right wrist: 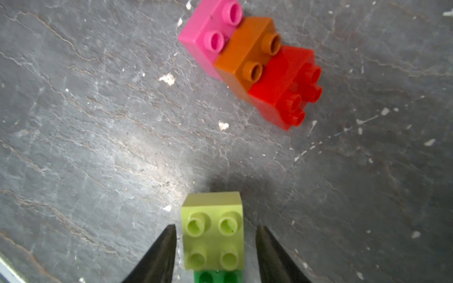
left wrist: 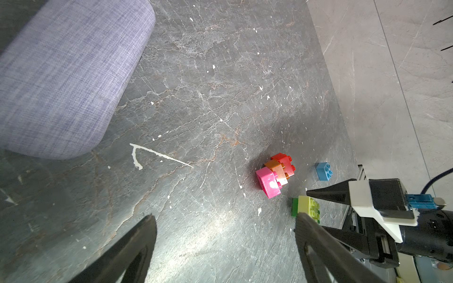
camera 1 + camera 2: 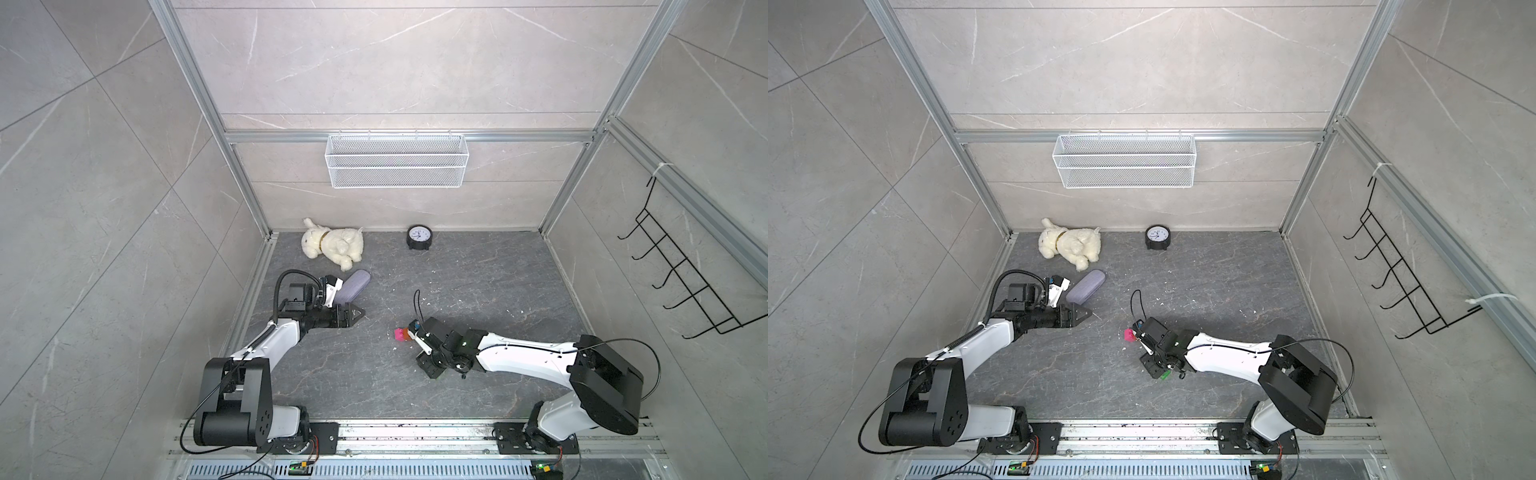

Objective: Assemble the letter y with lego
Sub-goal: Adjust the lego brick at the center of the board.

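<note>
A plush dog and clock sit by the back wall below a wire basket, lilac case nearby.

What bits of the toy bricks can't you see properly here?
- Long green studded brick: right wrist view, cut off by the picture's edge and covered by the yellow-green studded brick.
- Small blue studded brick: seen in the left wrist view only; in both top views the white right arm seems to hide it.
- Small black round clock: numbers too small in both top views.
</note>
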Controlling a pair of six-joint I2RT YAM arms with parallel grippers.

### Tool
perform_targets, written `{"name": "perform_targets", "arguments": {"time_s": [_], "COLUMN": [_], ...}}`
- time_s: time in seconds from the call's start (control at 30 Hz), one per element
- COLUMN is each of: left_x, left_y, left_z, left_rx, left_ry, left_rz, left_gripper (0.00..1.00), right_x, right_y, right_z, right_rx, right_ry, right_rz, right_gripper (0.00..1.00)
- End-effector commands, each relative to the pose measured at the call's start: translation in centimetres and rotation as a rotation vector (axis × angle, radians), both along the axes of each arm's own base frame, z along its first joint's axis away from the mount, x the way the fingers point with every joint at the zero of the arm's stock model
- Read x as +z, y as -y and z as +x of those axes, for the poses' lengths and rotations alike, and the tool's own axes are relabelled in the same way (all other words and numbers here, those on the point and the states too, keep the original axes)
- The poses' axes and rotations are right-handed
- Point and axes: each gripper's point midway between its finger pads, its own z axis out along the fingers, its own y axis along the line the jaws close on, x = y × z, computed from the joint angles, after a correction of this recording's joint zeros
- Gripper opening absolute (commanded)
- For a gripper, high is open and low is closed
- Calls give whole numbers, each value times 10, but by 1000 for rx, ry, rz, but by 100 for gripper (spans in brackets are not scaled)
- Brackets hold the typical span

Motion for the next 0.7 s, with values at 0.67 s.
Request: {"name": "perform_targets", "arguments": {"time_s": [0.67], "left_x": [8], "left_y": [2], "left_z": [0], "left_rx": [-13], "left_ry": [34], "left_rz": [-18], "left_gripper": [91], "right_x": [8], "right_y": [-8], "right_z": [-68], "right_rx": [-379], "right_ry": [-181], "right_rz": [224], "right_gripper": [46]}}
